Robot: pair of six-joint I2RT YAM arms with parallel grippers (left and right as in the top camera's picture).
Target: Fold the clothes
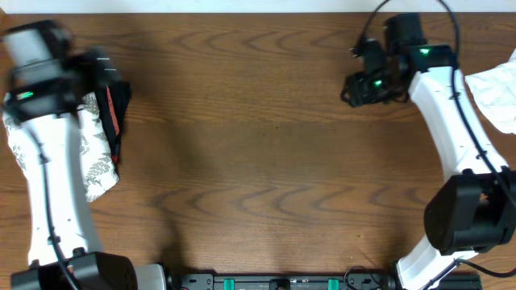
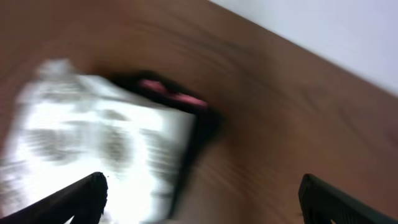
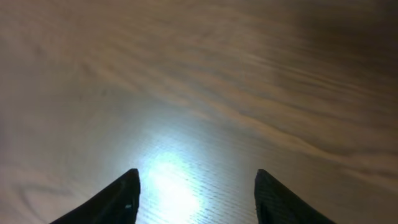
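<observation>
**Left gripper** (image 2: 202, 179) — jaws spread wide, with nothing between the fingers (image 2: 87, 196). The left wrist view is motion-blurred. Below and ahead of the left finger lies the fern-print dress (image 2: 99, 143), a compact white bundle with grey-green leaf marks. Whether the finger touches the fabric cannot be told.

**Right gripper** (image 3: 196, 172) — jaws parted and holding nothing. Only bare wooden table (image 3: 199, 74) shows between and beyond the two dark fingertips, with a bright glare patch on the wood just ahead of them.

**Task item.** In the overhead view the fern-print dress (image 1: 97, 165) lies bundled at the far left of the table (image 1: 258, 161), partly covered by the left arm. A black bundle with coral-pink trim (image 1: 119, 109) sits against its right edge, touching it. In the left wrist view the same bundle (image 2: 168, 93) appears at the far side of the dress.

**Other items.** A plain white cloth (image 1: 493, 97) lies at the right edge of the table, just beside the right arm. The right gripper hangs over the far right part of the table, well apart from the dress.
</observation>
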